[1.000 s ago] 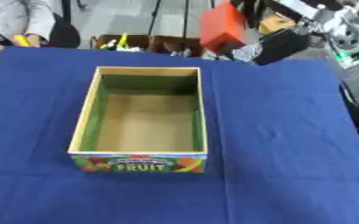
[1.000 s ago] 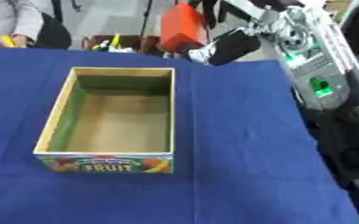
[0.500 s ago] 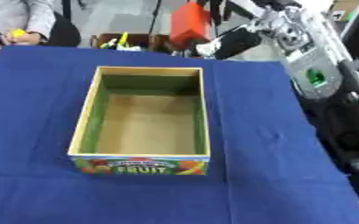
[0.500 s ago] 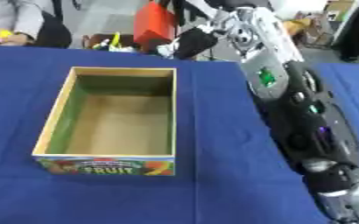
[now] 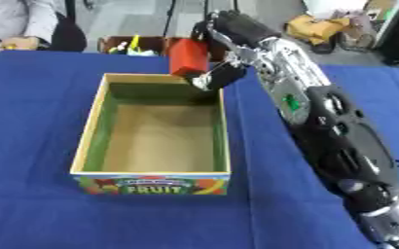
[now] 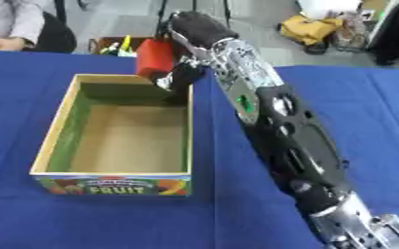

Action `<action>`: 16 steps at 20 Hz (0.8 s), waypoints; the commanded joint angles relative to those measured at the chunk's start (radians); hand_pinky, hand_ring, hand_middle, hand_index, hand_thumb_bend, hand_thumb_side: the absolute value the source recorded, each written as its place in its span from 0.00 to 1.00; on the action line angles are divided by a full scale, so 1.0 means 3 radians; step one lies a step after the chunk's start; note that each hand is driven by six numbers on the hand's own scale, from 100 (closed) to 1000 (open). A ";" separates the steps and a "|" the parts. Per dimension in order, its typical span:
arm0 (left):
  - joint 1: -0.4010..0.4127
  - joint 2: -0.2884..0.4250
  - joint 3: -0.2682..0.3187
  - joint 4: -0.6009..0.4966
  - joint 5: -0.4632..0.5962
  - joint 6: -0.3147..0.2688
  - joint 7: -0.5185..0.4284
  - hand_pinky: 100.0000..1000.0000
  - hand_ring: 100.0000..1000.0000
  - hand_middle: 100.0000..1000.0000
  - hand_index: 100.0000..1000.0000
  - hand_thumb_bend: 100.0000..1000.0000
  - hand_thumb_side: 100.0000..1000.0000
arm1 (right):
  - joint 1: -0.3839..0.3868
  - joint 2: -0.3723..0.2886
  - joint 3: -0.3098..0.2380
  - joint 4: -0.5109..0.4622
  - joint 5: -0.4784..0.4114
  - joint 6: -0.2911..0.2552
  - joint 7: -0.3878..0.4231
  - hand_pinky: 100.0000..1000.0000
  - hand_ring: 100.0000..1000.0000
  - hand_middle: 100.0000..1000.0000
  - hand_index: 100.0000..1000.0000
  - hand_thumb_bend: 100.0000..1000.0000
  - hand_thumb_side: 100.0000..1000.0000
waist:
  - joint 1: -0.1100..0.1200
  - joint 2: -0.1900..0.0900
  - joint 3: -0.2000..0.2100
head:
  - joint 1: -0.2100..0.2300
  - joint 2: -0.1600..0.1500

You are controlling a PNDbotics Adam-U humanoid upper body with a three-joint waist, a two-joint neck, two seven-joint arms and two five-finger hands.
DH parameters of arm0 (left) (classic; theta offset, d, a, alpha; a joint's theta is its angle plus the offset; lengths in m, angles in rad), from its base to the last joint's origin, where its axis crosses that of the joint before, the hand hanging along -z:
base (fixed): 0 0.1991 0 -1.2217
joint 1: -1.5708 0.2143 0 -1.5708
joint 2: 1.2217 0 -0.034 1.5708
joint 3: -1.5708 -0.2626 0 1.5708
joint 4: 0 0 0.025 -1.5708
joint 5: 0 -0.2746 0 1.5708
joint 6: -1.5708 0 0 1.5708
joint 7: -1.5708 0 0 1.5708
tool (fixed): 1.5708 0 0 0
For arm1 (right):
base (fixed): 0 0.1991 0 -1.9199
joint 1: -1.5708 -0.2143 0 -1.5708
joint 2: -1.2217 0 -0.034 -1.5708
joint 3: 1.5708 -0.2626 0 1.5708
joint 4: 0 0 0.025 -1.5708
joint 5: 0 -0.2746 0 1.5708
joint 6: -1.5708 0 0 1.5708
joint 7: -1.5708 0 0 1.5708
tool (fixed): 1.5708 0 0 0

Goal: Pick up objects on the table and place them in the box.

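My right hand is shut on a red block-shaped object and holds it in the air over the far right corner of the box. The box is an open wooden one with green inner walls, a bare brown floor and a FRUIT label on its front. It stands on the blue tablecloth, left of the middle. My right arm stretches from the lower right up to the box's far edge. My left hand shows in neither view.
A blue cloth covers the whole table. Beyond the far edge stands a small crate with yellow and green things, and a yellow bag lies on the floor. A person sits at the far left corner.
My right hand has carried the red object leftward and nearer, from beyond the table's far edge to above the box's far right corner. The arm now reaches further into view.
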 commanded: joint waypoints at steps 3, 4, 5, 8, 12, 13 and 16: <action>-0.0043 0.0031 -0.0011 -0.0067 0.0009 -0.0008 -0.0010 0.14 0.40 0.46 0.35 0.00 0.79 | -0.0036 0.0071 0.0028 0.0104 0.0201 -0.0092 -0.0082 0.48 0.61 0.30 0.27 0.00 0.29 | 0.0013 -0.0055 0.0026 | -0.0037 -0.0049; -0.0048 0.0029 -0.0013 -0.0067 0.0010 -0.0010 -0.0013 0.14 0.40 0.46 0.35 0.00 0.79 | -0.0032 0.0089 0.0035 0.0122 0.0229 -0.0107 -0.0084 0.48 0.61 0.30 0.27 0.00 0.29 | 0.0011 -0.0051 0.0035 | -0.0047 -0.0053; -0.0053 0.0027 -0.0015 -0.0067 0.0010 -0.0011 -0.0015 0.14 0.40 0.46 0.35 0.00 0.79 | -0.0028 0.0105 0.0043 0.0139 0.0257 -0.0120 -0.0087 0.48 0.61 0.30 0.27 0.00 0.29 | 0.0009 -0.0046 0.0044 | -0.0057 -0.0059; -0.0064 0.0026 -0.0015 -0.0067 0.0010 -0.0013 -0.0016 0.14 0.40 0.46 0.35 0.00 0.79 | -0.0009 0.0148 0.0075 0.0204 0.0366 -0.0170 -0.0096 0.48 0.61 0.28 0.27 0.00 0.29 | 0.0000 -0.0031 0.0069 | -0.0082 -0.0075; -0.0085 0.0025 -0.0027 -0.0067 0.0015 -0.0015 -0.0032 0.14 0.40 0.46 0.35 0.00 0.79 | -0.0005 0.0227 0.0104 0.0358 0.0548 -0.0268 -0.0056 0.50 0.62 0.29 0.27 0.00 0.28 | -0.0023 -0.0006 0.0105 | -0.0112 -0.0091; -0.0087 0.0026 -0.0026 -0.0067 0.0014 -0.0015 -0.0033 0.14 0.40 0.46 0.35 0.00 0.79 | -0.0006 0.0234 0.0107 0.0389 0.0595 -0.0299 -0.0039 0.50 0.62 0.30 0.27 0.00 0.28 | -0.0027 -0.0002 0.0110 | -0.0114 -0.0094; -0.0087 0.0028 -0.0018 -0.0067 0.0012 -0.0014 -0.0025 0.14 0.40 0.46 0.35 0.00 0.79 | 0.0011 0.0251 0.0112 0.0448 0.0692 -0.0386 -0.0017 0.50 0.62 0.30 0.27 0.00 0.27 | -0.0035 0.0005 0.0112 | -0.0108 -0.0095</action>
